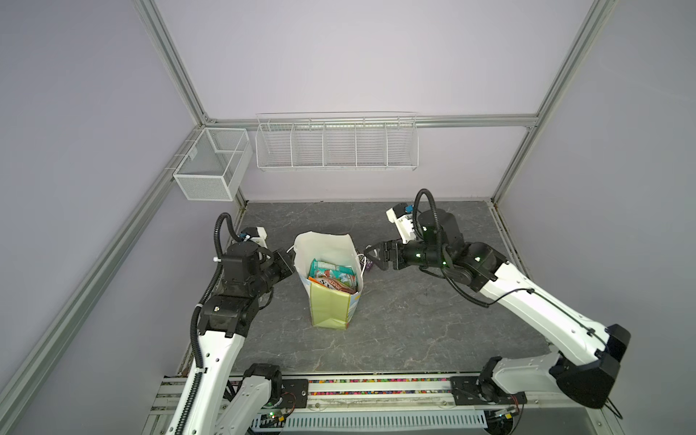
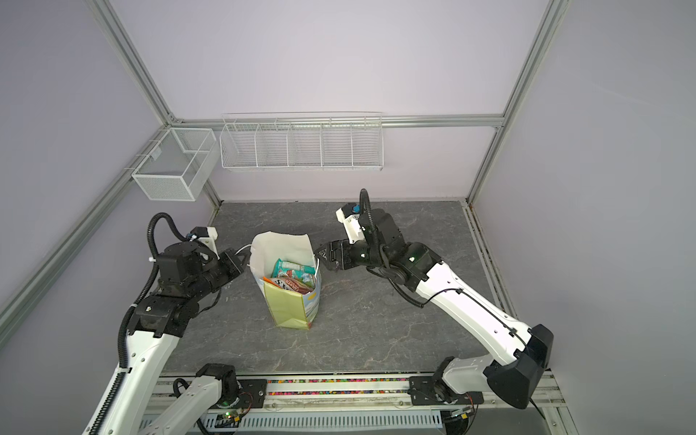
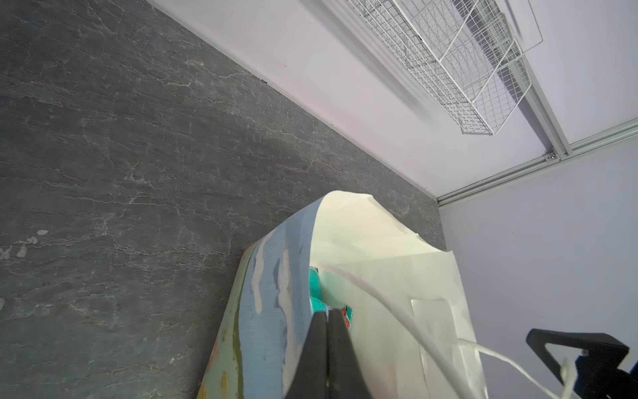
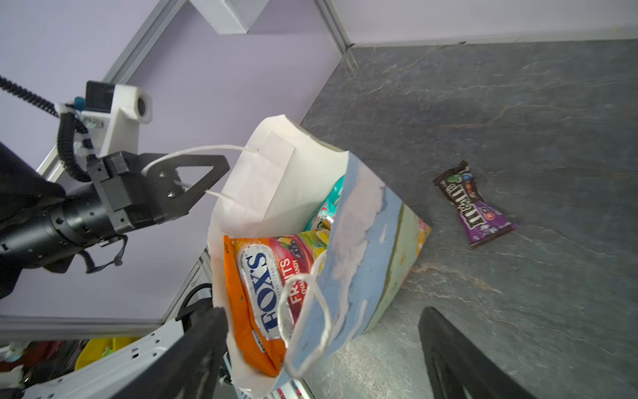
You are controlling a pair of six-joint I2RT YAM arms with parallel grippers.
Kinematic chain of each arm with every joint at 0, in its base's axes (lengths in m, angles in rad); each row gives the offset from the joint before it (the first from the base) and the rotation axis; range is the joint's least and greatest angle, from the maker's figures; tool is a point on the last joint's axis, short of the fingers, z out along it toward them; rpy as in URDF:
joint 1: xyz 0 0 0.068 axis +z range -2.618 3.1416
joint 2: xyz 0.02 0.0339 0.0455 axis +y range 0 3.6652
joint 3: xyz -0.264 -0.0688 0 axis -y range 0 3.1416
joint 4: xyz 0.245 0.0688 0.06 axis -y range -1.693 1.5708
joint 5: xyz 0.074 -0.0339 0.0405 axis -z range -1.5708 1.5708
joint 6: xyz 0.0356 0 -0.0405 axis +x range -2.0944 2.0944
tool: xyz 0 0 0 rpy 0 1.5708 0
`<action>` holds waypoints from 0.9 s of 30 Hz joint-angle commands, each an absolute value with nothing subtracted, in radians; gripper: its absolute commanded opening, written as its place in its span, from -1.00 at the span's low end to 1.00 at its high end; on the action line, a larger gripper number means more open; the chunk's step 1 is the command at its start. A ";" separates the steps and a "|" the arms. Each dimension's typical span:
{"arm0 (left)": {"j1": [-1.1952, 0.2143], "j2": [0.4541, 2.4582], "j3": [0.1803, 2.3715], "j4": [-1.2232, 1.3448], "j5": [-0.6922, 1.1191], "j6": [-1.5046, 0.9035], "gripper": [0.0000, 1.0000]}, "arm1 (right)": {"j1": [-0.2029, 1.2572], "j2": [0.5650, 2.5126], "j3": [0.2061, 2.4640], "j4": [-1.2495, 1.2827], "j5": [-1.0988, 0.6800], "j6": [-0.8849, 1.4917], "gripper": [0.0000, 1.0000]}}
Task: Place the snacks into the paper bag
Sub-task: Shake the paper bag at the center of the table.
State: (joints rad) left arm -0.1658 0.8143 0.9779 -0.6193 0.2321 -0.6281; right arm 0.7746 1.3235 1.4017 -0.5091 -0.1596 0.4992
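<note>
Where paper bag (image 1: pixel 331 305) gapes, glossy orange FOX'S pouch (image 4: pixel 255 297) shows.

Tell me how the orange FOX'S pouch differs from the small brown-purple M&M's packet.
The glossy orange FOX'S pouch is far larger than the glossy brown-purple M&M's packet. The pouch stands on end inside the sky-printed paper gift bag; the packet lies flat outside it on the grey stone-look table. Both are shiny sweet wrappers.
</note>
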 commanded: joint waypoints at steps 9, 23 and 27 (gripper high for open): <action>-0.166 0.797 0.993 -0.563 0.265 -0.626 -1.00 | 0.570 1.352 1.317 -0.568 -0.170 0.453 0.79; -0.166 0.792 1.007 -0.584 0.295 -0.598 -1.00 | 0.449 1.587 1.287 -0.478 -0.356 0.448 0.70; -0.166 0.785 1.012 -0.592 0.295 -0.595 -1.00 | 0.434 1.658 1.292 -0.456 -0.406 0.449 0.69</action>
